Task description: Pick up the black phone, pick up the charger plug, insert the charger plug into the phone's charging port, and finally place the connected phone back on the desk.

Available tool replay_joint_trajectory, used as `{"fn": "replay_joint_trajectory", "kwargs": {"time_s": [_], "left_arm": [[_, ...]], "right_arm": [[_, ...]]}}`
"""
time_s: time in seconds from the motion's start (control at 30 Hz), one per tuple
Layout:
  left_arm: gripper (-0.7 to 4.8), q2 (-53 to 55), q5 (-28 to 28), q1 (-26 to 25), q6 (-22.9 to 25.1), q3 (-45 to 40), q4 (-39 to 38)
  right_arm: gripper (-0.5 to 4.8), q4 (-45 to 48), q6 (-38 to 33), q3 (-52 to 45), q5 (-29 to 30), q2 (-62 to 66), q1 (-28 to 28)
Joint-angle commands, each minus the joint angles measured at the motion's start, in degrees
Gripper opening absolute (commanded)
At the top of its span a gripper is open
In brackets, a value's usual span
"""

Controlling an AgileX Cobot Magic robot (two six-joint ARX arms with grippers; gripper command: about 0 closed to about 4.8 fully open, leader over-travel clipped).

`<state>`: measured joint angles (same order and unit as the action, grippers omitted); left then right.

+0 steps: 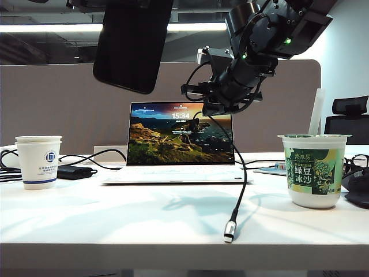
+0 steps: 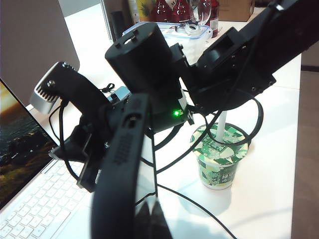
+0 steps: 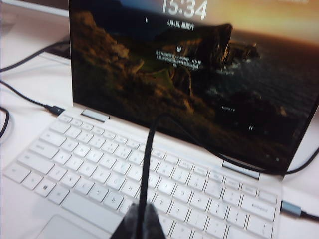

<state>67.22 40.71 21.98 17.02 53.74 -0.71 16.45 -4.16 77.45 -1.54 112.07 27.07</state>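
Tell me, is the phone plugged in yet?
Not yet. The phone is already lifted, held high by the left gripper. The right gripper pinches the cable, but the plug hangs at the desk's front edge. Plugging in and setting down remain.

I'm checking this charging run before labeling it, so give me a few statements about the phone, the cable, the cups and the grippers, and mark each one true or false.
1. The black phone lies flat on the desk. False: the left gripper holds it in the air, above the laptop.
2. The right gripper is shut on the black cable. True.
3. The charger plug is already in the phone. False: it hangs loose at the cable's end, just above or on the desk near the front edge.
4. The laptop screen is lit. True.
5. The green cup stands left of the laptop in the exterior view. False: it stands right; the white paper cup stands left.
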Motion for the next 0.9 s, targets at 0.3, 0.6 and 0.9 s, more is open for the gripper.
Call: {"fn": "replay_joint_trajectory", "kwargs": {"time_s": [0.3,0.6,0.9], "left_arm": [[-0.06,-0.48,0.46,0.02,-0.09,0.39,2.03],[-0.06,-0.48,0.48,0.00,-1.16,0.39,1.95],[-0.06,-0.48,0.48,0.02,-1.16,0.39,1.97]], "right_arm": [[-0.01,5.16,2.80,0.20,-2.60,0.79,-0.50],[-0.01,5.49,2.91,0.20,-2.62,2.97,-0.92],[0.51,6.54,2.93,0.20,-2.64,3.58,-1.11]]}}
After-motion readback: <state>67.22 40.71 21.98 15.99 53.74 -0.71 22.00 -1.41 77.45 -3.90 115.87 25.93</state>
